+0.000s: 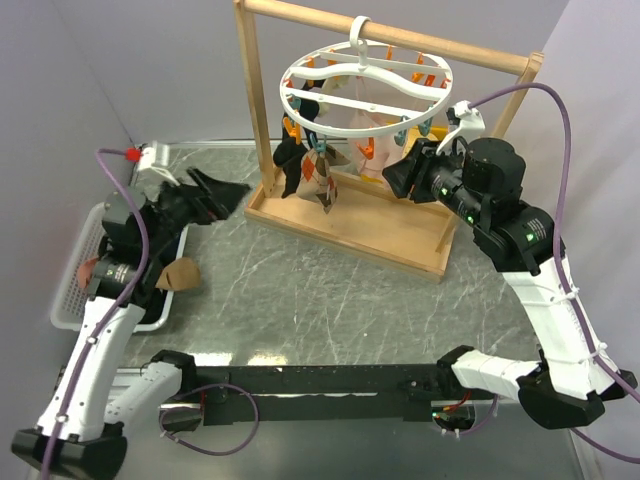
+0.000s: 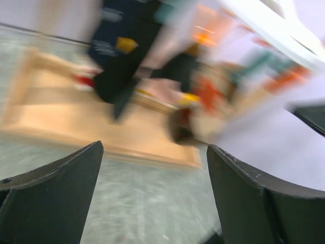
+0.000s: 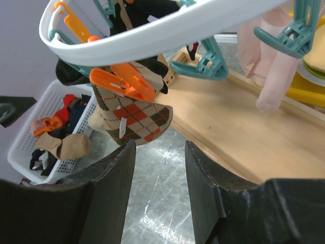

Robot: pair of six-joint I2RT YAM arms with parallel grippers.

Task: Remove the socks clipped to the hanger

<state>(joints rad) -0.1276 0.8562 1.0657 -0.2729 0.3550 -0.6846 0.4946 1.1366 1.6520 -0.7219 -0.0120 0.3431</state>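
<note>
Some socks (image 1: 180, 273) lie in the basket (image 1: 65, 300); others hang clipped on the hanger (image 3: 167, 31). The left claw (image 2: 155, 152) gapes wide, the right claw (image 3: 160, 147) slightly, both empty.

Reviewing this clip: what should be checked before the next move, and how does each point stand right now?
1. Left jaws apart and empty: ok.
2. Right jaws apart and empty: ok.
3. Hanger cleared of socks: not ok; argyle sock hangs from a teal clip, pink sock from a teal clip.
4. Right jaws around a sock: not ok; the argyle sock is ahead of them, not between.
5. Brown sock fully inside basket: cannot tell; it lies at the rim.
6. Left wrist view usable: not ok; blurred.
</note>
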